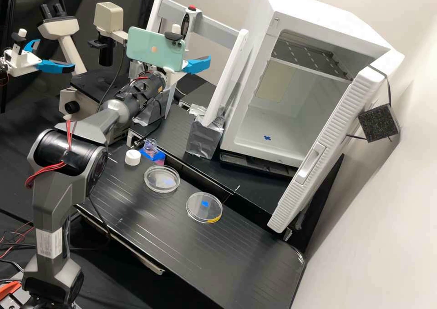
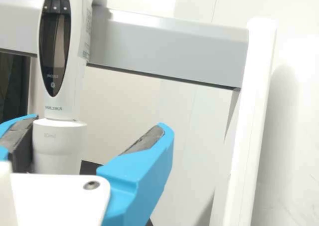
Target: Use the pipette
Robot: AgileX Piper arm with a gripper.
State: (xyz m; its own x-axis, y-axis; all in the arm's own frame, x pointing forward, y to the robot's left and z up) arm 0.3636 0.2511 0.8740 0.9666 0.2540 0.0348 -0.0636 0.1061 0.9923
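In the high view, find your electronic pipette (image 1: 185, 24) upright at the grey crossbar (image 1: 218, 29) of the stand. The gripper (image 1: 196, 65) is open, fingers spread, at 5 o'clock from it. From the pipette, your black bench (image 1: 218, 254) holds two petri dishes (image 1: 161, 179) at 6 o'clock; the room's open white incubator (image 1: 291, 118) stands at 4 o'clock, the microscope (image 1: 60, 26) at 9.

High slant, wrist close-up: shared stand (image 2: 169, 49)
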